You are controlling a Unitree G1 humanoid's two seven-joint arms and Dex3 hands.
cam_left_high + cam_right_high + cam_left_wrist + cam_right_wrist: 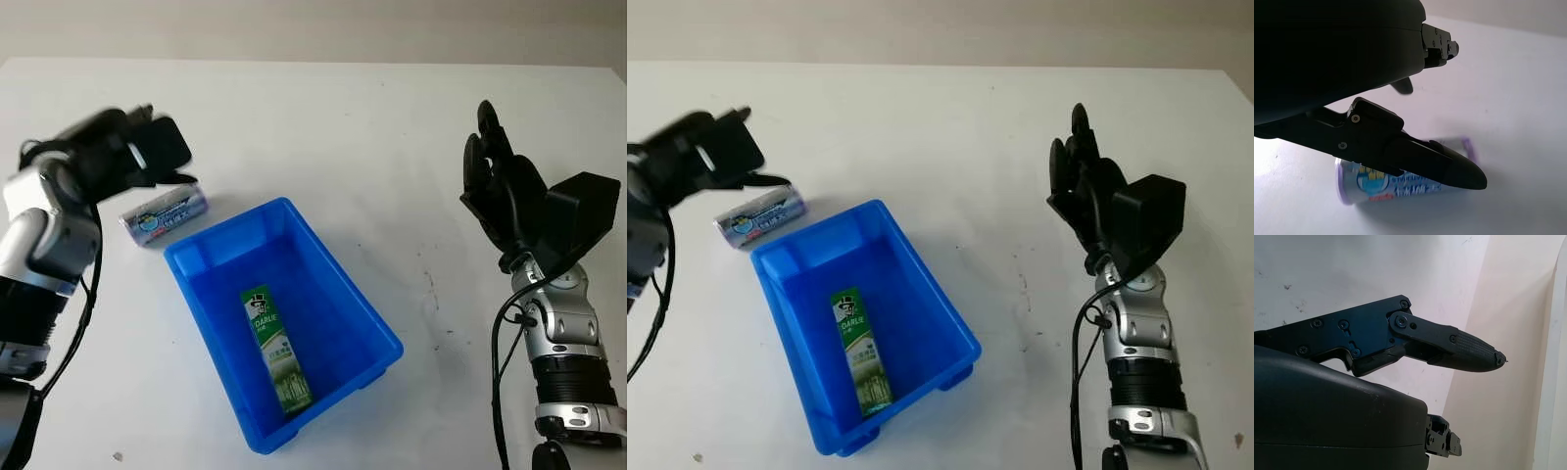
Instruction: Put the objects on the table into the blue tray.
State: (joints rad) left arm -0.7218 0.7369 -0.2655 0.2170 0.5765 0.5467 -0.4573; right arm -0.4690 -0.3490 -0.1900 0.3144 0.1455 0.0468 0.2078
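Left wrist view: open left robot hand over tube beside blue tray; close around tube's middle. Right robot hand open, idle.

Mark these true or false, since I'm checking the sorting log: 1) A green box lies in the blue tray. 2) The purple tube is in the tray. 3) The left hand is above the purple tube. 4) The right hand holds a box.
1) True: the green box lies in the blue tray.
2) False: the purple tube lies on the table, beside the tray's far-left corner.
3) True: the left hand hovers over it, open.
4) False: the right hand is open, raised at the right side.
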